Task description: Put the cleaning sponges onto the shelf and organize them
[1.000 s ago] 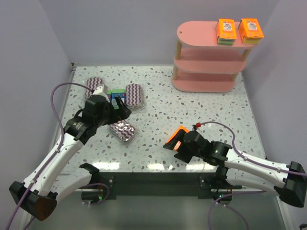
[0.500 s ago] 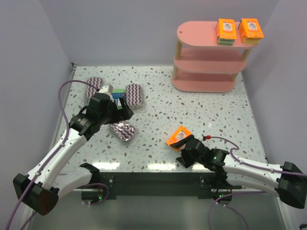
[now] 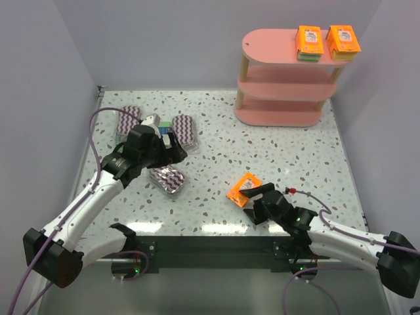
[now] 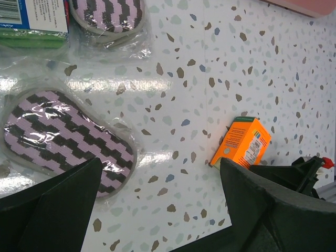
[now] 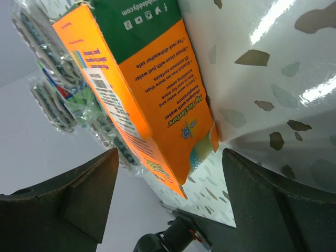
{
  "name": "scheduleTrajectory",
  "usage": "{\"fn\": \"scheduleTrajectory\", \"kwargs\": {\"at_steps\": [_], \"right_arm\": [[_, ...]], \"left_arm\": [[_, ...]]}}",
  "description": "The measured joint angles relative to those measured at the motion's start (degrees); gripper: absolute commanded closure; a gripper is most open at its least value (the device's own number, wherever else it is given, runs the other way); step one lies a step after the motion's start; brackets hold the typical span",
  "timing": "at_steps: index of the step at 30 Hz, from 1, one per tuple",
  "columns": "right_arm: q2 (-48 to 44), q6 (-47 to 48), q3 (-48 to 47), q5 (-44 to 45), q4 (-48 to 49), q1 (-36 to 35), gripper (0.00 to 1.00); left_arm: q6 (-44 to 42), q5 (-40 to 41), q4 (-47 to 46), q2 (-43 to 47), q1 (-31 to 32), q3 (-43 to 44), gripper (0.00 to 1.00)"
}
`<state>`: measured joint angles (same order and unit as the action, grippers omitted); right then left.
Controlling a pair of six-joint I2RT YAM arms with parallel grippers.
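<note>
- Left gripper point(image 3: 172, 149) was held wide apart above oval purple-white zigzag pack point(image 3: 168, 178) on speckled tabletop point(image 3: 295, 151).
- Right gripper point(image 3: 254, 197) was spread apart, orange rectangular pack point(image 3: 244, 188) lying between, unclamped.
- Two more orange packs point(image 3: 310, 41) were seen atop pink three-tier shelf point(image 3: 275, 85).

Blue-green box point(image 4: 32, 21) and upper zigzag pack point(image 4: 107, 16) partly beyond the left wrist view's edge.

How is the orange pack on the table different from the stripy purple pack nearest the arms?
The orange pack is a boxy rectangle; the purple pack is a flat oval. The orange pack has printed writing; the purple pack has dark zigzags under shiny clear wrap. Both lie on the table, not on the shelf.
</note>
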<state>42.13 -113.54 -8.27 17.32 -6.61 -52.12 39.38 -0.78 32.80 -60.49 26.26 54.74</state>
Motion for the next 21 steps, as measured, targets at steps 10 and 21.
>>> {"fn": "scheduleTrajectory", "kwargs": {"at_steps": [10, 21], "right_arm": [[5.77, -0.09, -1.27, -4.9, 5.14, 0.09, 0.16], [3.74, -0.13, -1.27, -3.98, 9.01, 7.72, 0.18]], "left_arm": [[0.02, -0.33, -0.7, -0.57, 0.0, -0.02, 0.0], [0.26, -0.63, -2.01, -0.48, 0.0, -1.97, 0.0]]}}
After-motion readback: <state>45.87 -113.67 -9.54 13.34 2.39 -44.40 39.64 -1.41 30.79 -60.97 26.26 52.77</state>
